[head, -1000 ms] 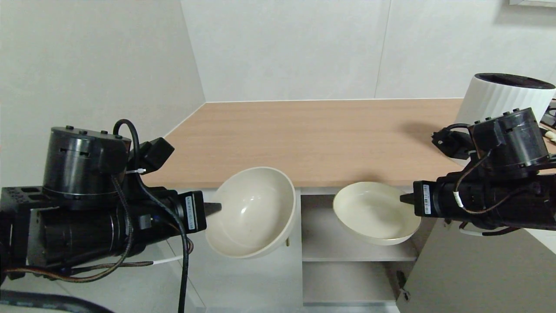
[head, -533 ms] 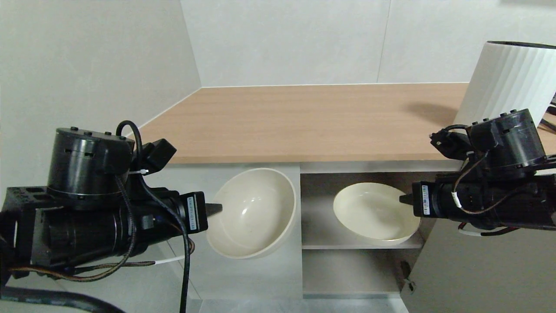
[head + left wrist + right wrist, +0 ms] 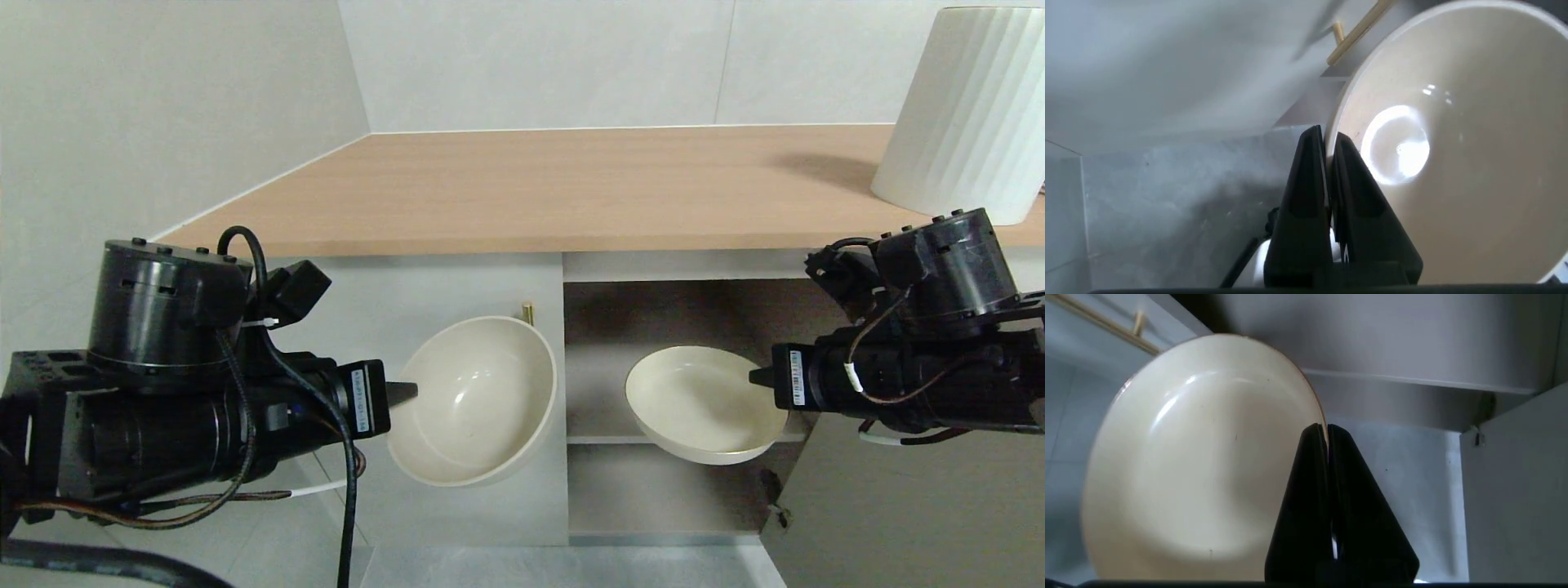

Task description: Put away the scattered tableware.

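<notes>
Head view: left end effector (image 3: 402, 393) clamps the deep bowl (image 3: 478, 404) by its rim, right end effector (image 3: 759, 376) the shallow dish (image 3: 694, 402), both held before the cabinet under the worktop (image 3: 531, 188), seemingly for stowing.

Kitchen: wooden countertop (image 3: 571, 188), open cabinet (image 3: 653, 314).

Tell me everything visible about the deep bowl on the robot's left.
The deep bowl is cream, smooth and glossy, perhaps ceramic, and empty. It is held in the air, tilted steeply so its opening faces the head camera. The left tool is shut on its rim, one finger inside, one outside. It hangs before the closed cabinet door, below the countertop edge; nothing else touches it.
</notes>
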### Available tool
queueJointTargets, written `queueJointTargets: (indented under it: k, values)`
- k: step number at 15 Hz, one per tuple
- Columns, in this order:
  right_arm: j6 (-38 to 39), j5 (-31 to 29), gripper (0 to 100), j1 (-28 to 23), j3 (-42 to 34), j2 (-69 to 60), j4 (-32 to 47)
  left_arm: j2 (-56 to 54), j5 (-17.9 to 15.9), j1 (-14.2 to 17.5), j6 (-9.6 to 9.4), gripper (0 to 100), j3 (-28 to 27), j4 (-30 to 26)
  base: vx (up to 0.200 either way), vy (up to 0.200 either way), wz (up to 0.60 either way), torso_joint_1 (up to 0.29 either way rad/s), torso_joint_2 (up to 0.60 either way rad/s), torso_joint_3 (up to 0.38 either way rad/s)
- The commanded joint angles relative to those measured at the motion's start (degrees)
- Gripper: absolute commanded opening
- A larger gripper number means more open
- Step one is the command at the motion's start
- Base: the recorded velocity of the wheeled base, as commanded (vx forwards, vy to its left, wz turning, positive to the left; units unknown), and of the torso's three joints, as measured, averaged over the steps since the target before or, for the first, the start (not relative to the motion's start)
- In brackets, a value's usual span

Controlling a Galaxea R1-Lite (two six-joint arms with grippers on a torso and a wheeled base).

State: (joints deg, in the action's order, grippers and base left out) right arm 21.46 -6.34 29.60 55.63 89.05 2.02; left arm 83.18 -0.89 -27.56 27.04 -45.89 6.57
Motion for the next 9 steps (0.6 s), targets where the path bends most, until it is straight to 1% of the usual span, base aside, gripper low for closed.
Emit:
queueJointTargets:
  k: [1,5,8,9]
  values:
    - [0.0,0.0,0,0.0,0.0,0.2,0.0,0.1,0.0,0.1,0.03,0,0.0,0.0,0.0,0.0,0.0,-0.027,0.07,0.051]
    - [0.0,0.0,0,0.0,0.0,1.9,0.0,0.2,-0.2,-0.1,0.03,0,0.1,0.0,0.0,0.0,0.0,0.0,0.0,0.0]
    - [0.0,-0.1,0,0.0,0.3,7.4,-0.3,1.3,-0.1,-0.8,0.03,0,0.4,-0.1,0.0,0.0,0.0,0.0,0.0,0.0]
    - [0.0,-0.2,0,-0.2,0.4,10.4,-1.4,1.6,0.1,-1.0,0.03,0,0.4,0.0,0.0,0.0,0.0,0.0,0.0,0.0]
